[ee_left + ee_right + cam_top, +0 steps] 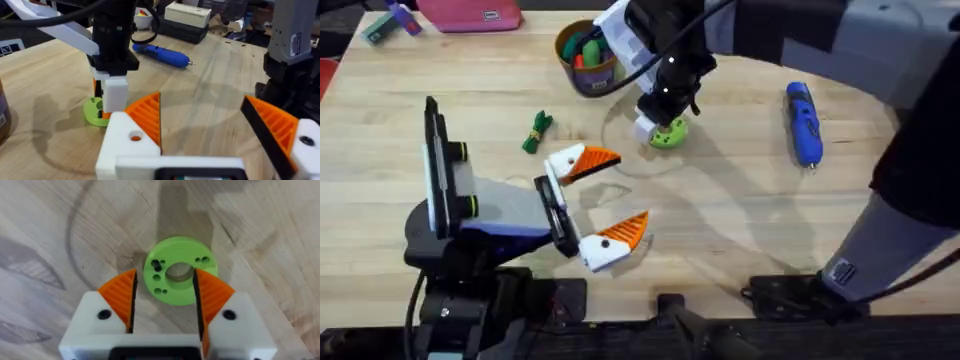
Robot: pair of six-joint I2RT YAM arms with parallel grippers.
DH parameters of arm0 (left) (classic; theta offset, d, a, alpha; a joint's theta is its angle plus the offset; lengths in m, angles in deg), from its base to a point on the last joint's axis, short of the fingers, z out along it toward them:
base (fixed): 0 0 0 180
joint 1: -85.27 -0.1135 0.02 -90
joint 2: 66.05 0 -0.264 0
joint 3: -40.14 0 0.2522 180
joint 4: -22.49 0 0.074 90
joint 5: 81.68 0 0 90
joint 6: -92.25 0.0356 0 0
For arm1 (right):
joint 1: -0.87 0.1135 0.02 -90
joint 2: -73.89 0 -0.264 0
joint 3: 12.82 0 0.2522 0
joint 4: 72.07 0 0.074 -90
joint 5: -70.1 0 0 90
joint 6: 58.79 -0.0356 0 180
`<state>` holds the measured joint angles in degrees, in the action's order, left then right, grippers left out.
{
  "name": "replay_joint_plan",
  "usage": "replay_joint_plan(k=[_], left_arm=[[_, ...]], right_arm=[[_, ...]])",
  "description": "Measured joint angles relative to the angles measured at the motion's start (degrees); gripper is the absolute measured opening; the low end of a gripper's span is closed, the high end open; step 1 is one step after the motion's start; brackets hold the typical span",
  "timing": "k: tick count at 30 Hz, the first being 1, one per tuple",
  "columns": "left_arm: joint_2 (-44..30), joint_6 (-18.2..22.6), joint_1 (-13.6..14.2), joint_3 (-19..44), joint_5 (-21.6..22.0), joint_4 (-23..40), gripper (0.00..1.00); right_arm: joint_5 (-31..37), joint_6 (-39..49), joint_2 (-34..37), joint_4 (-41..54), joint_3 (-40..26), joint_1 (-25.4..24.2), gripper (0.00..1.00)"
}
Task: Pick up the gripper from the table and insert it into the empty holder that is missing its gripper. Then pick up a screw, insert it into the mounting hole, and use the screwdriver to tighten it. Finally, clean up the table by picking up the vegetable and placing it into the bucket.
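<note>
With open fingers, the right gripper (pixel 164 297) straddles the green disc (pixel 180 271) mid-table, the screwdriver (pixel 803 122) lying toward the right edge, while the left gripper (pixel 603 200) gapes empty.

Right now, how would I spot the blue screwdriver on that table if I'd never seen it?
Start at the wooden table and look to its far right side. The screwdriver lies there alone, a stout blue pen shape with a thin metal tip. Nothing else nearby is blue; the green disc to its left is round.
</note>
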<state>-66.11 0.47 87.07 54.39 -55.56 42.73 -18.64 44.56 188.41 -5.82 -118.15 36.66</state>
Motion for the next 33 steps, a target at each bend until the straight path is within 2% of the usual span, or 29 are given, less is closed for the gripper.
replay_joint_plan(k=[7, 13, 19, 26, 33], left_arm=[[0.0, 0.0, 0.0, 0.0, 0.0, 0.0, 0.985], [0.0, 0.0, 0.0, 0.0, 0.0, 0.0, 0.985], [0.0, 0.0, 0.0, 0.0, 0.0, 0.0, 0.985], [0.0, 0.0, 0.0, 0.0, 0.0, 0.0, 0.985], [0.0, 0.0, 0.0, 0.0, 0.0, 0.0, 0.985]], right_arm=[[0.0, 0.29, 0.09, -0.64, 0.0, 0.0, 0.598], [0.0, 2.94, 0.09, -0.77, 0.0, 0.11, 0.557], [0.0, 3.89, 0.09, -1.53, 0.0, 0.83, 0.467], [0.0, 4.33, 1.28, -1.62, -0.11, 0.96, 0.302], [0.0, 4.53, 1.81, -1.64, -0.11, 0.96, 0.28]])
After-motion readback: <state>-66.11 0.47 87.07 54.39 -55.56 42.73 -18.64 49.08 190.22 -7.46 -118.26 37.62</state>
